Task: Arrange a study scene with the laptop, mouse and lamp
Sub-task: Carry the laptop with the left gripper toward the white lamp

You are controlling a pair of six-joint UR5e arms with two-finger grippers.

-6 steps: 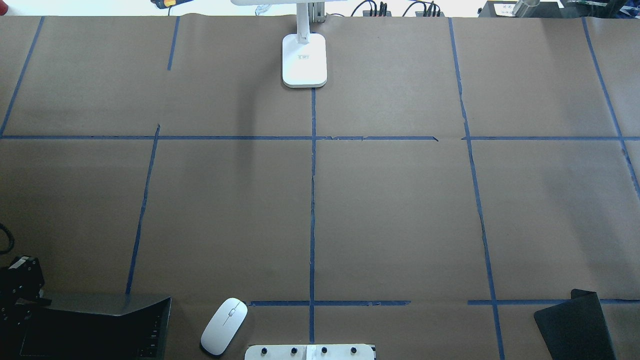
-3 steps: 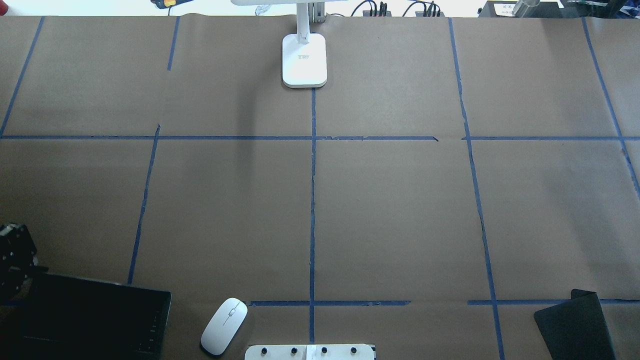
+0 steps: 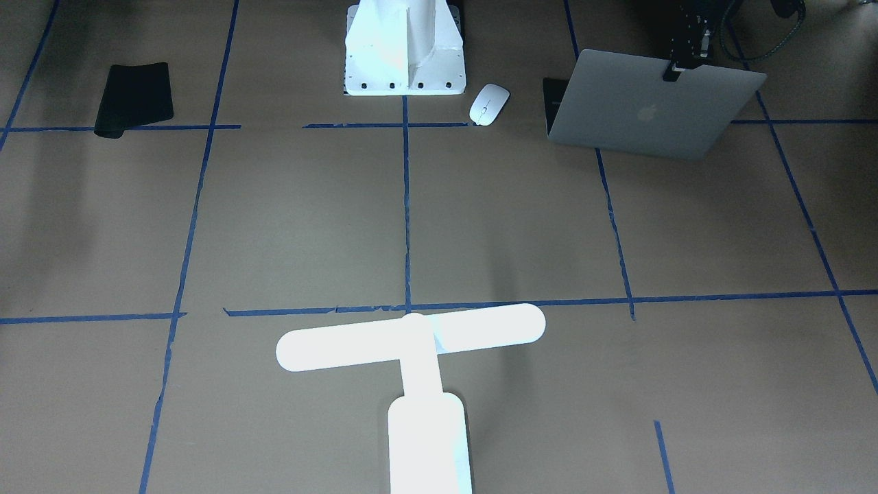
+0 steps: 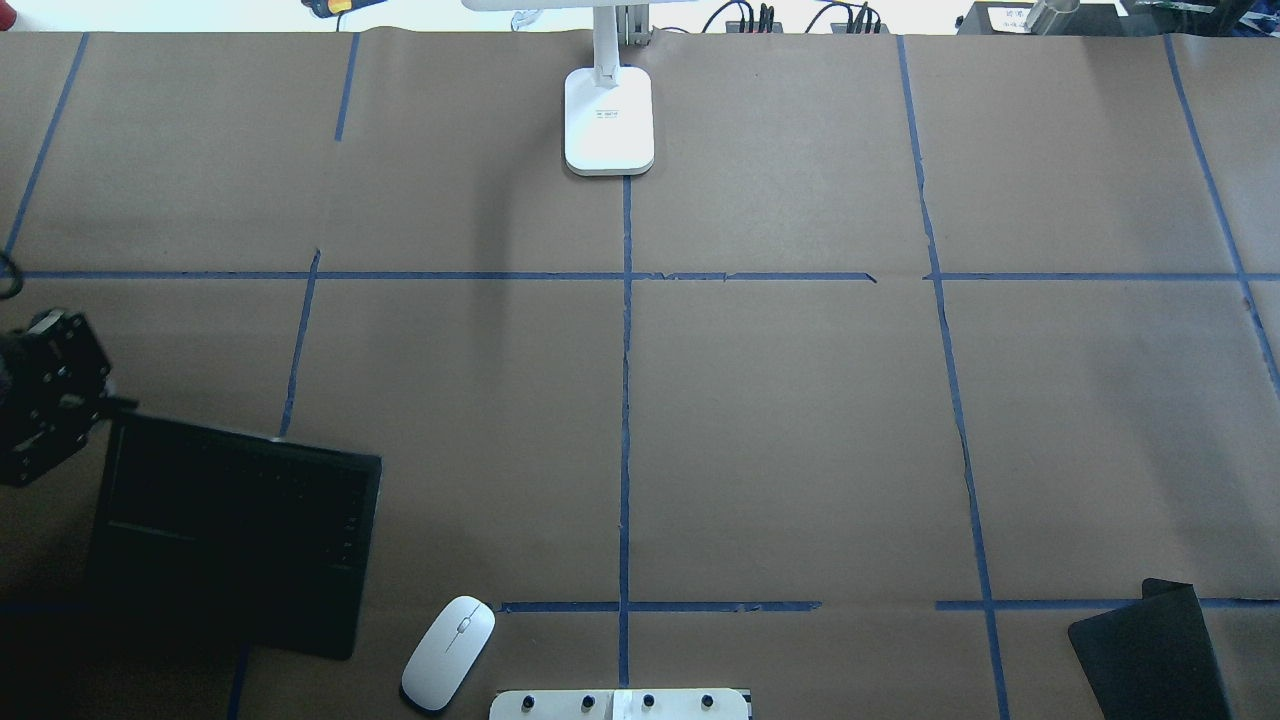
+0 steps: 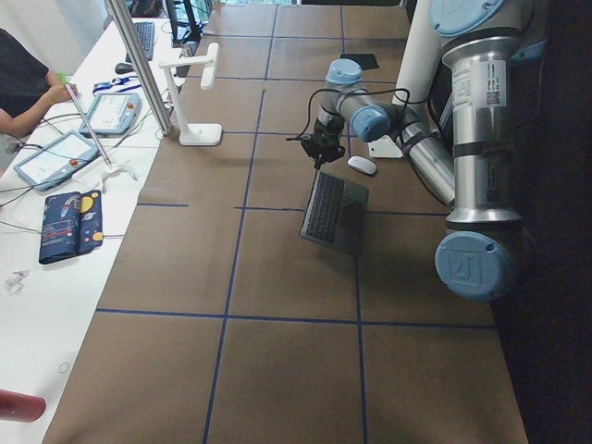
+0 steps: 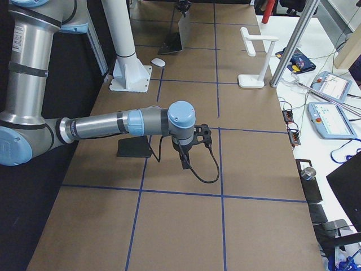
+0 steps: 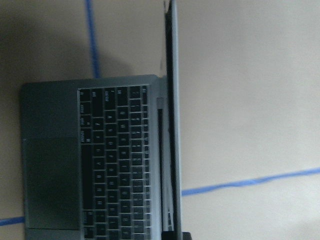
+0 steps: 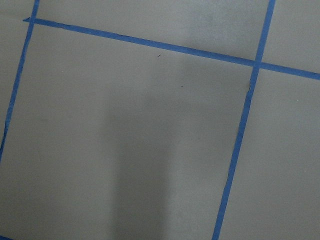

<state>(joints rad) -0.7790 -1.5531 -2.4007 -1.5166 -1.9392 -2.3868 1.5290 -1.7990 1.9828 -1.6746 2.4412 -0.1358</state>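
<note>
The table (image 3: 288, 219) is covered in brown paper divided by blue tape (image 3: 406, 206). Front-facing view: the laptop (image 3: 651, 110) stands open on the robot's left side, logo facing outward. The left gripper (image 3: 679, 71) is clamped on the top edge of the lid. The mouse (image 3: 489, 104) lies between the laptop and the white pedestal (image 3: 405, 55), touching neither. The lamp (image 3: 411, 339) stands at the far side, well apart, and a black mat (image 3: 134, 98) lies on the robot's right side. Overhead view: compared with half a second ago, the laptop and the left gripper have shifted forward from the near-left corner. Mouse, lamp and mat are unchanged. Left view: the laptop is tilted under the left gripper; contact between its base and the paper cannot be determined. Right view: the right gripper (image 6: 183, 161) points down over bare paper near the mat; its opening cannot be determined. Left wrist view: the keyboard (image 7: 115, 160) and trackpad (image 7: 50, 180) are visible, with the lid seen edge-on. Right wrist view: paper and tape only.
</note>
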